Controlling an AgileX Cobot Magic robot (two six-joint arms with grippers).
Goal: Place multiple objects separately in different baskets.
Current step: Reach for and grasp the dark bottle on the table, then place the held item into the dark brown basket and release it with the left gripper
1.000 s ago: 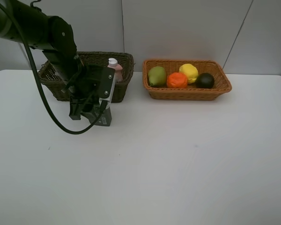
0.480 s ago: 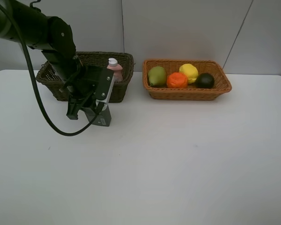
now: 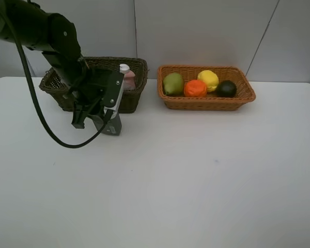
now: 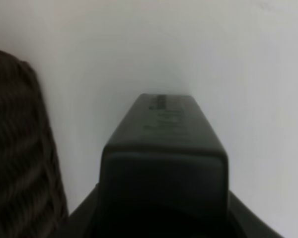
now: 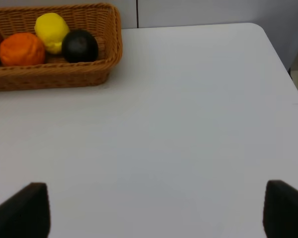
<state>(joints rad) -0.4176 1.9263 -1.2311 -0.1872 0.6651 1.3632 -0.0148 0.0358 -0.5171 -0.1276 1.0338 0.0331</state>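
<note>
My left gripper [image 3: 99, 117] is shut on the dark grey-green box and holds it just above the table, in front of the dark brown-green basket [image 3: 132, 99]. The box fills the left wrist view [image 4: 164, 148], with the dark basket's wall [image 4: 15, 148] beside it. The small pink white-capped bottle [image 3: 126, 76] stands in that basket. The light orange-tan basket [image 3: 206, 104] holds the pear [image 3: 173, 83], orange [image 3: 195, 88], lemon [image 3: 208, 79] and dark green round fruit [image 3: 226, 89]. My right gripper [image 5: 154, 210] is open and empty. The pink cup and the marker are hidden.
The right wrist view shows the tan basket [image 5: 54, 78] with the lemon [image 5: 51, 31], orange [image 5: 22, 48] and dark fruit [image 5: 80, 45], and the white table's right edge [image 5: 280, 59]. The left arm's black cable [image 3: 41, 121] hangs over the table.
My left gripper has lifted the dark grey-green box slightly and carried it a little left and back, toward the dark basket. The fruits and the baskets have not moved.
</note>
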